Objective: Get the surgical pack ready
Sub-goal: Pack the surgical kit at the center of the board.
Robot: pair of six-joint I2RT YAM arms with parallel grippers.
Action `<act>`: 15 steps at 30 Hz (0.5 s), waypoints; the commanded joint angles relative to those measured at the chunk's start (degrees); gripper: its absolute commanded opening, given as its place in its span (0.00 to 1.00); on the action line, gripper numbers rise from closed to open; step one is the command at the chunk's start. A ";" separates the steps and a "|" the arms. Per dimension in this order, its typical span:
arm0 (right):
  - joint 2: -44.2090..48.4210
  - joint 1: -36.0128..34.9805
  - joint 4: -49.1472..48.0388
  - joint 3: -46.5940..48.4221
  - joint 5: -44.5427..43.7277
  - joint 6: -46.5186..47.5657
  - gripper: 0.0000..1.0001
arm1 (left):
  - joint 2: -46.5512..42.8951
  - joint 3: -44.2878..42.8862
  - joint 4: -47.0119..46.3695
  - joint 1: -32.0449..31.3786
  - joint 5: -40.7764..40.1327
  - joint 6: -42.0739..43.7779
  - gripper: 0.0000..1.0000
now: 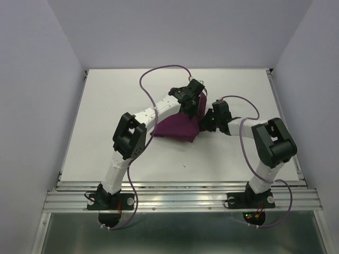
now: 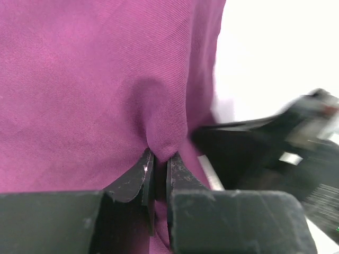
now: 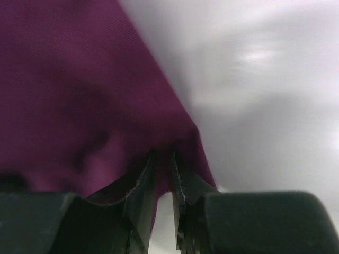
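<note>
Wrapping looks under way: mid-frame, the left gripper (image 2: 158,156) pinches a fold of purple cloth (image 2: 79,79), the right gripper (image 3: 162,156) its edge; next likely needs lifting together.

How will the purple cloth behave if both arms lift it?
Probably floppy: the cloth puckers where the left end effector pinches it. Likely sags between grips, since the right end effector holds only its edge.

My L arm (image 1: 119,166) & R arm (image 1: 273,143): white links, blk joints, purple cables (image 1: 159,69); blk scuffed fingers (image 2: 132,182), green LED (image 1: 212,119).
</note>
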State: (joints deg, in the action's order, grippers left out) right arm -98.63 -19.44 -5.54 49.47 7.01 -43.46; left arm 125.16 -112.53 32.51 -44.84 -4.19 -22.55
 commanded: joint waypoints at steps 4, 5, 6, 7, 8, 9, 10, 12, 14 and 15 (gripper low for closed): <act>-7.28 -2.71 -8.26 7.65 4.42 -1.28 0.23 | -7.39 1.52 -5.79 -0.07 3.13 -0.31 0.00; -7.02 -2.71 -8.35 7.57 4.33 -0.93 0.23 | -7.83 2.57 -6.14 0.10 3.65 -0.31 0.00; -6.49 -2.71 -8.69 7.31 3.98 -0.57 0.23 | -8.79 3.01 -7.02 0.63 3.75 -0.39 0.00; -5.70 -2.71 -9.57 6.61 3.89 -0.40 0.23 | -9.32 3.54 -7.63 0.89 3.83 -0.39 0.00; -3.52 -2.71 -10.79 4.34 3.98 -0.13 0.24 | -9.76 4.33 -7.99 1.16 3.92 -0.57 0.00; -2.19 -2.71 -12.63 3.01 4.07 -0.13 0.24 | -10.20 4.60 -8.34 1.68 3.92 -0.48 0.00; -0.96 -2.71 -13.09 1.95 4.07 -0.13 0.24 | -10.38 4.43 -8.43 1.95 5.58 -0.48 0.00; 2.55 -2.71 -12.22 -0.51 3.72 -0.04 0.24 | -10.38 3.99 -8.17 2.30 5.77 -0.48 0.00; 6.93 -2.71 -11.16 -3.14 2.58 0.31 0.25 | -10.38 3.64 -7.99 2.65 5.68 -0.22 0.00; 8.70 -2.71 -9.24 -3.85 2.23 0.57 0.30 | -10.38 3.55 -7.99 2.83 5.77 -0.31 0.00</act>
State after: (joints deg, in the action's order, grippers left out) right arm -98.00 -22.11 -12.97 48.31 10.44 -44.29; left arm 121.21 -107.66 29.32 -42.33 0.23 -22.72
